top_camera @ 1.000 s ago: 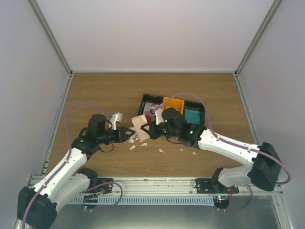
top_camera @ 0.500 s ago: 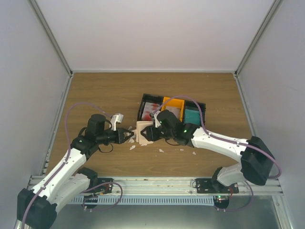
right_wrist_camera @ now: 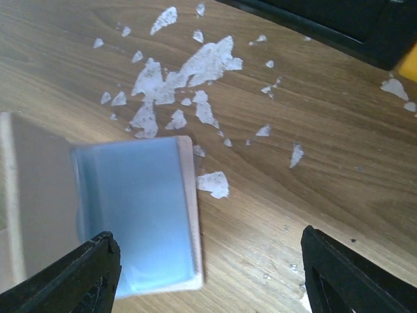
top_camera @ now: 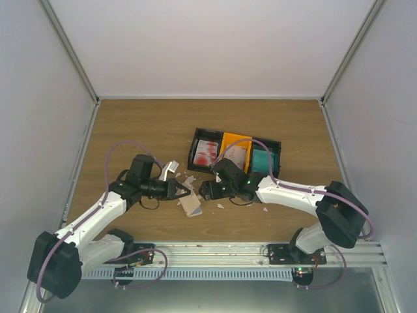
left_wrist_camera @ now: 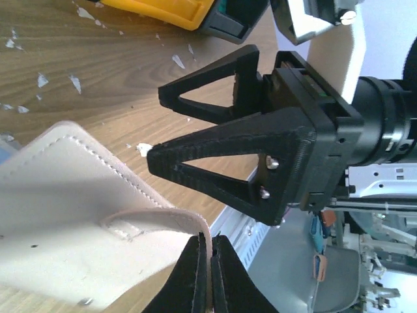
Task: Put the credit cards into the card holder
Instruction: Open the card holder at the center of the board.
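The left claw (top_camera: pixel 181 191) is pressed together on the thin edge of the card holder (top_camera: pixel 191 206). The card holder is a flat, soft, tan flap with a neat line of stitches near its rim. It sits low over the brown wooden table (top_camera: pixel 143 124), close to both claws and on the near side of the tray. From the right wrist, its inside looks smooth, shiny and pale blue. Small white scraps (right_wrist_camera: pixel 195 65) with ragged edges lie scattered on the wood around it. The right claw (top_camera: pixel 203 190) is spread wide, with nothing between its black, three-cornered fingers. It is near the holder. Behind it stands the black tray (top_camera: pixel 207 133) with three bins. The credit cards (top_camera: pixel 206 152) lie in the bins: white ones with red blotches on the left, pale ones in the orange middle bin, and teal ones on the right.
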You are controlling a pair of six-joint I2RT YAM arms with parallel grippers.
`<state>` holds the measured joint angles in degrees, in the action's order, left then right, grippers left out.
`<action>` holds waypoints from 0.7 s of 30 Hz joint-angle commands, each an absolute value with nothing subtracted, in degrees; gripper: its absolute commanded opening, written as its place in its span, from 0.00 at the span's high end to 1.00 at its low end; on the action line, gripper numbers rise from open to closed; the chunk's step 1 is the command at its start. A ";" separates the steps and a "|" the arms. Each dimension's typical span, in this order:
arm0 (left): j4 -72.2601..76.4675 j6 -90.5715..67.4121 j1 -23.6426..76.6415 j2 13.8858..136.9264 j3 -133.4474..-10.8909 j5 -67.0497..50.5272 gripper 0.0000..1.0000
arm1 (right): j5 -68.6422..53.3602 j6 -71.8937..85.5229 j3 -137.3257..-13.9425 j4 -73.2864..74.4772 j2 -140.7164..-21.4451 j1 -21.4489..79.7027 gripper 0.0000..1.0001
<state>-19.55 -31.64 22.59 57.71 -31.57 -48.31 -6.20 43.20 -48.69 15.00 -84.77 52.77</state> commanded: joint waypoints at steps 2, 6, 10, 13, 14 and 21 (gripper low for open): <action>-15.15 -35.67 23.54 58.76 -31.28 -50.59 1.00 | -6.19 44.44 -46.26 13.70 -85.13 51.98 0.24; -13.84 -37.20 23.93 58.60 -31.44 -51.19 1.00 | -9.65 44.35 -45.09 11.93 -85.15 51.64 0.25; -8.46 -40.05 25.73 58.80 -30.21 -53.06 1.00 | -12.62 43.84 -43.57 9.81 -84.77 51.44 0.38; -2.62 -42.23 28.65 60.79 -29.12 -54.16 1.00 | -15.67 43.09 -42.50 7.18 -83.76 51.26 0.47; -0.71 -42.80 29.79 61.68 -29.27 -54.04 1.00 | -16.19 43.11 -42.06 6.60 -83.36 51.20 0.49; 4.93 -42.16 35.80 68.87 -33.25 -52.06 1.00 | -14.94 43.81 -39.75 7.50 -79.88 50.03 0.53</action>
<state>-2.76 -41.87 33.56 66.43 -30.57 -52.03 -14.92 43.44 -41.01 8.82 -82.59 50.83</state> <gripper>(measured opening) 0.027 0.476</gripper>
